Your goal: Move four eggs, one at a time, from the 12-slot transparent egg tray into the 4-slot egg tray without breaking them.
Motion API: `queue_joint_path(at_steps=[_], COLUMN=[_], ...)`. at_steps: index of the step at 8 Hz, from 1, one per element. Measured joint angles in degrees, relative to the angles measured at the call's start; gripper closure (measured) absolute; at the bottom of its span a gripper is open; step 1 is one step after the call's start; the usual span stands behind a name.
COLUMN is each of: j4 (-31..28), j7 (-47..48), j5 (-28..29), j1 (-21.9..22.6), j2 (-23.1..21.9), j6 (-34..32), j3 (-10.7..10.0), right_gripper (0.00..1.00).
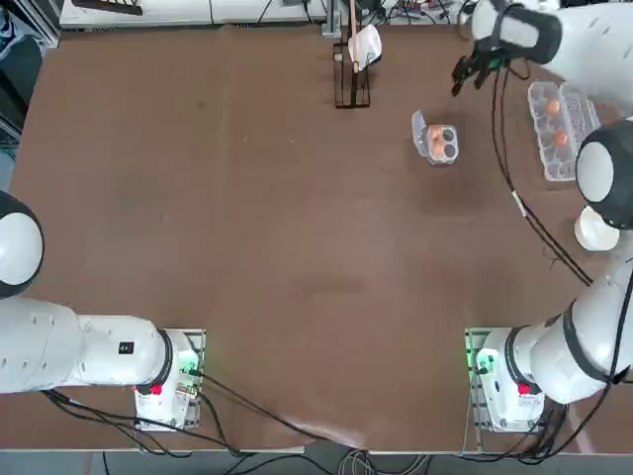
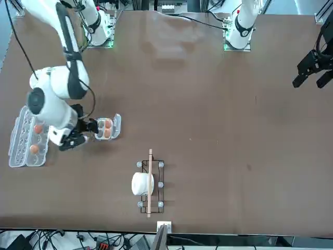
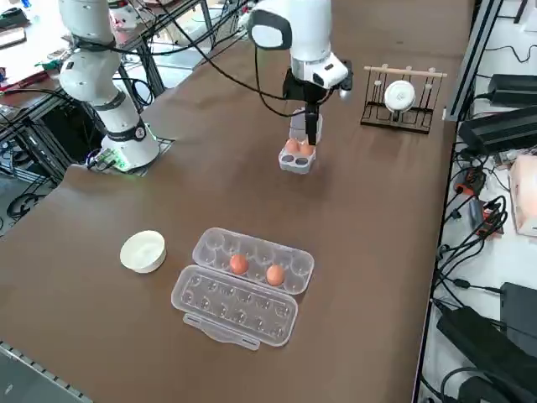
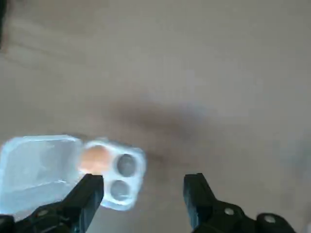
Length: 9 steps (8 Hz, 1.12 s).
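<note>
Two eggs: seated in the small tray, beside its opened lid.
Right gripper: raised near the small tray, jaws spread apart.
Long tray: opened, two more eggs cradled inside.

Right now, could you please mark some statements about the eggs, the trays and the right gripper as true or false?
1. The 4-slot egg tray holds two eggs. True.
2. The 12-slot transparent egg tray has its lid closed. False: its lid lies open.
3. The right gripper is holding an egg. False: its fingers are open with nothing between them.
4. Two eggs remain in the 12-slot transparent egg tray. True.
5. The white bowl sits inside the wire rack. False: it stands on the table, beside the 12-slot transparent egg tray.
</note>
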Motion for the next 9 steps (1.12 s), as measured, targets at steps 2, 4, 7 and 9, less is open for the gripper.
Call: queue_joint_path(at_steps=[2,4,7,9], j4=[0.2,0.1,0.1,0.0], j7=[-10.0,-24.2,-47.2,-61.1], j5=[0.0,0.0,0.0,0.0], j1=[-5.3,-11.2,-19.5,-22.5], j2=[0.0,0.5,2.9,3.9], j6=[-0.3,-0.6,-0.4,0.6], j3=[-1.5,-1.6,-1.6,-1.6], right_gripper=[0.00,0.00,0.00,0.00])
